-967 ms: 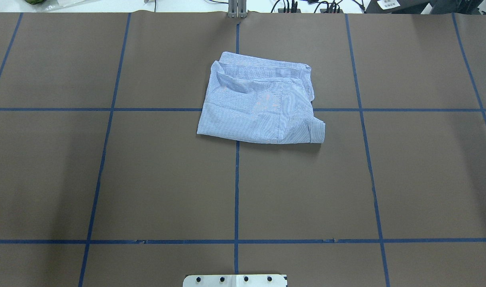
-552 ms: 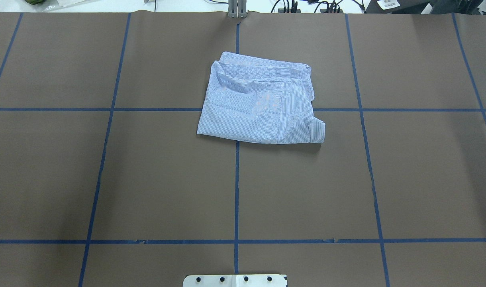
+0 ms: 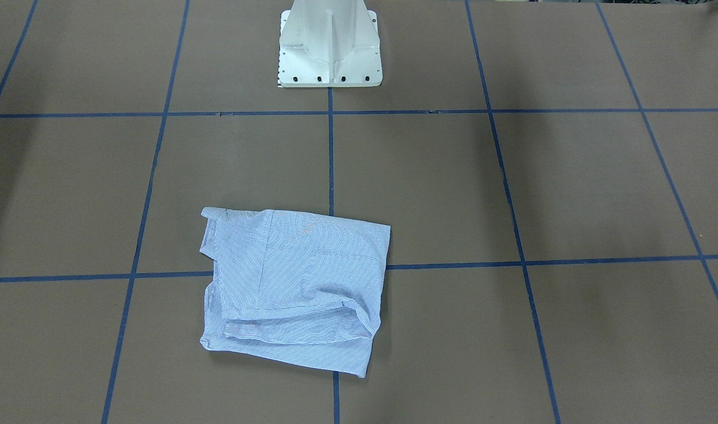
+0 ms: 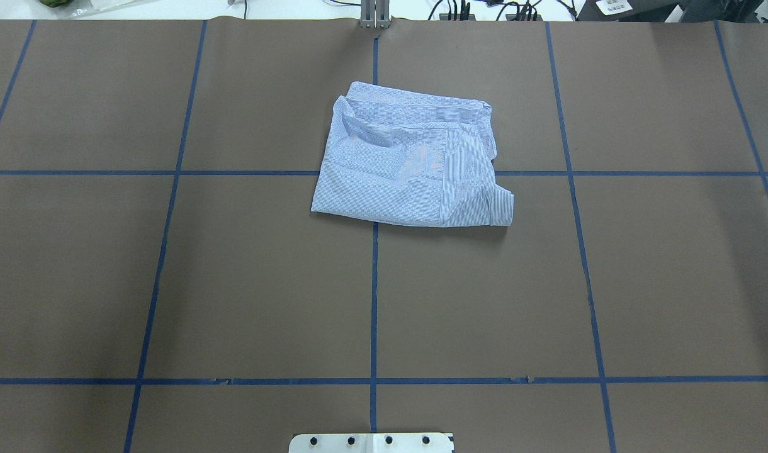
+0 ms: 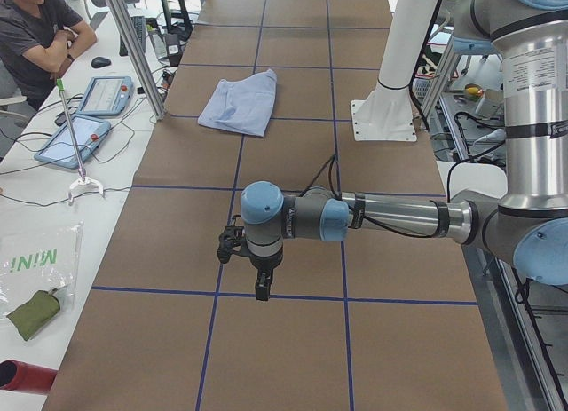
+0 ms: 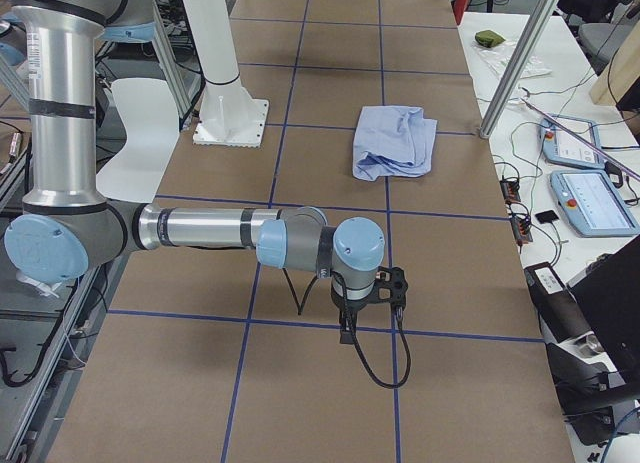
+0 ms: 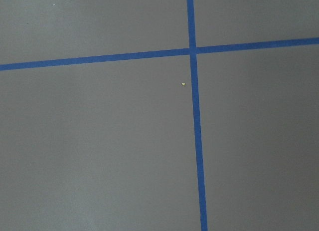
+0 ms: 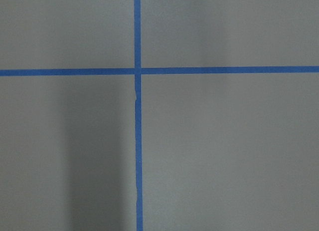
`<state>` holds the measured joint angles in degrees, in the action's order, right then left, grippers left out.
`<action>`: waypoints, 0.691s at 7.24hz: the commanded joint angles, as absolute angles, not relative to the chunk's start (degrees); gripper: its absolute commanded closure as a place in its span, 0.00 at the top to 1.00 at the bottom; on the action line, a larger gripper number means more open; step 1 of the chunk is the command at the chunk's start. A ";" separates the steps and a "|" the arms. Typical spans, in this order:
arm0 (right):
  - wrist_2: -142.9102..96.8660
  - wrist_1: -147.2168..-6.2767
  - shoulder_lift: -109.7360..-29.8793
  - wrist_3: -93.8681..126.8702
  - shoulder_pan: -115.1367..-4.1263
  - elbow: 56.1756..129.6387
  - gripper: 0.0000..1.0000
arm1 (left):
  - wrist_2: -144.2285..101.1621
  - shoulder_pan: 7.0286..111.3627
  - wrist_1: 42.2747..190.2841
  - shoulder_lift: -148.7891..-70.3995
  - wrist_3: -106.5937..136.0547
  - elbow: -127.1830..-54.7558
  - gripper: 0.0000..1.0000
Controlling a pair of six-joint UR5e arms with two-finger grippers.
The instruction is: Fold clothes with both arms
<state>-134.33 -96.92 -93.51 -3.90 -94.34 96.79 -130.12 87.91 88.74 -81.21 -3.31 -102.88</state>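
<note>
the striped shirt [image 4: 412, 163] lies folded compactly on the desk [image 4: 233, 283], toward 12 o'clock of centre. the left gripper [image 5: 260, 291] and right gripper [image 6: 347, 335] hang well apart from it; whether either is apart or together cannot be told. the cuff [image 4: 500, 207] bulging at the shirt's 4 o'clock corner is judged best flattened last.

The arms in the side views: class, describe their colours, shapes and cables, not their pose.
The left arm and right arm are silver-grey tubes with rounded light blue joint caps. Each ends in a small black gripper: the left gripper and the right gripper. A thin black cable loops below the right wrist.
</note>
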 commanded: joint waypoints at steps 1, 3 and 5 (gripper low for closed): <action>-135.79 -96.86 -93.69 -2.64 -94.22 96.86 1.00 | -130.17 88.15 88.77 -81.12 -4.91 -103.09 1.00; -135.70 -96.86 -93.60 -2.72 -93.08 96.77 1.00 | -130.08 88.15 88.59 -81.21 -5.01 -102.92 1.00; -135.35 -96.59 -93.52 -0.89 -92.55 97.21 1.00 | -130.08 88.24 88.59 -81.21 -5.01 -103.01 1.00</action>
<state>-135.55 -96.80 -93.59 -2.18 -93.06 97.05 -130.08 88.20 88.60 -81.21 -4.99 -102.97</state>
